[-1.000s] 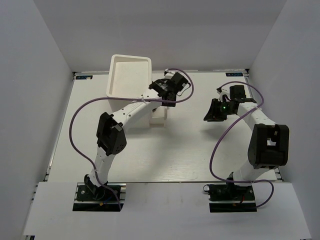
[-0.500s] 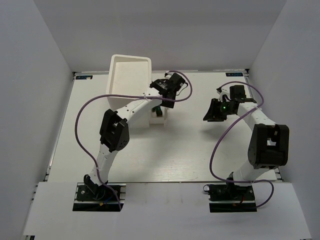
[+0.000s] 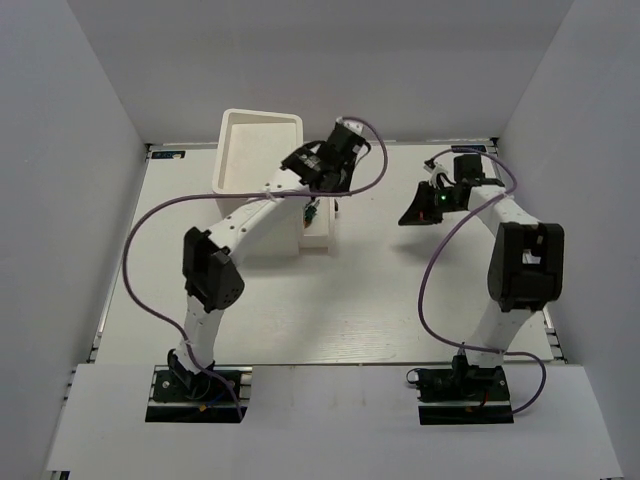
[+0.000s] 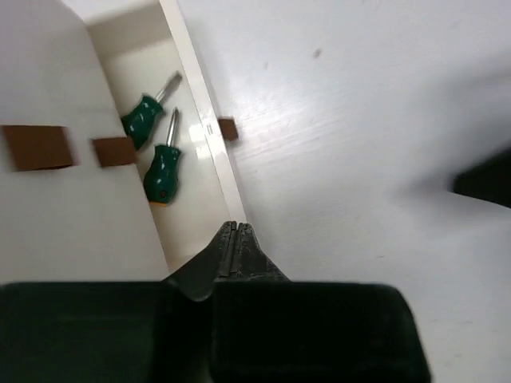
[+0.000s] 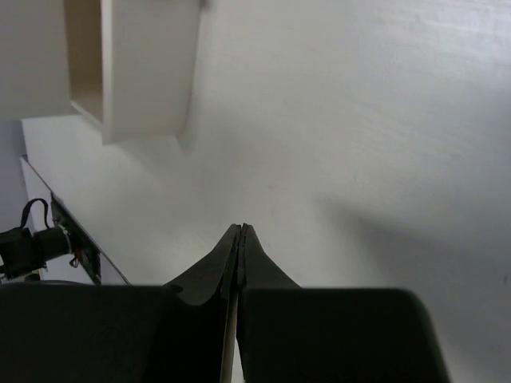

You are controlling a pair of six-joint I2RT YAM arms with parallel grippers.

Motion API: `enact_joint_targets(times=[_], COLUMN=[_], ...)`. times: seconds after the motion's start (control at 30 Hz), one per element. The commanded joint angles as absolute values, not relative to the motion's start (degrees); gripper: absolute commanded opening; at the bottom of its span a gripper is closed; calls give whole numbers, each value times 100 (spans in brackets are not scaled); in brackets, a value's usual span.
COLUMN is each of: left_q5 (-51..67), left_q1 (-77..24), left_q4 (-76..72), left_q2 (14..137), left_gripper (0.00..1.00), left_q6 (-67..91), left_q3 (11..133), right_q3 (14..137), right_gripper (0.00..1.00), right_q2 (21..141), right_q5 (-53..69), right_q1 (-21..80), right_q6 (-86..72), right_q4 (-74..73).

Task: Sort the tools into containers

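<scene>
The white container (image 3: pixel 228 150) stands at the back left of the table, with one drawer (image 3: pixel 320 234) pulled out to its right. Two green-handled screwdrivers (image 4: pixel 145 120) (image 4: pixel 162 167) lie side by side in that drawer (image 4: pixel 215 155); one shows as a green speck (image 3: pixel 312 212) from above. My left gripper (image 4: pixel 234 227) is shut and empty, its tips over the drawer's front wall (image 3: pixel 322 190). My right gripper (image 5: pixel 241 230) is also shut and empty, hovering over bare table right of the drawer (image 3: pixel 408 216). Pliers and thin screwdrivers are out of view.
Dark brown knobs (image 4: pixel 36 148) (image 4: pixel 112 152) mark the container's shut drawers, and another (image 4: pixel 228 128) sits on the open drawer's front. The container's corner (image 5: pixel 136 72) shows at the upper left of the right wrist view. White walls enclose the table.
Both grippers went from partly open to shut. The left wrist lifted and swung toward the back over the drawer. The right gripper moved a little back and left.
</scene>
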State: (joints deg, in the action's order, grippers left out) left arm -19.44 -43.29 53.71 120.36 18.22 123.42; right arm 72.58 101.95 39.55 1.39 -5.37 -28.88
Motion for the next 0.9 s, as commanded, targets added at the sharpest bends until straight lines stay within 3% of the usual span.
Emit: enact_joint_targets(times=[0.0,0.1,0.13,0.23,0.33,0.5,0.7,0.87], left_q5=[-2089,-3161,-3408,-3472,-3419,-2788,-1306,136], left_q1=[-4141,-3693,-3509,-2569,-1777,-434,588,712], left_q4=[4896,4877,4878,5378,5449,5256,4546,3421], left_q2=[10478,9881,9783,9642,9318,9254,9255,9588], left_gripper=[0,22,25,49,60,63,57,50], left_q6=[1854,1784,1784,2091,2206,2407,2812,2812], left_q3=[12858,12858,12754,12614,12175,11304,9549,8887], right_q3=[7909,8523,8612,9034,9456,10045,10572,10871], right_gripper=[0,0,0,0,15,24,24,16], right_q2=[10687,10986,11099,11301,11477,11979,12488,12761], right_q5=[4685,4518,4370,4018,3569,2666,2400,2347], right_q1=[394,658,772,1001,1186,1520,1907,2206], right_q6=[-510,-369,-265,-132,-26,491,756,765], right_q4=[-2707,-2777,-2830,-2909,-3005,-3076,-3120,-2857])
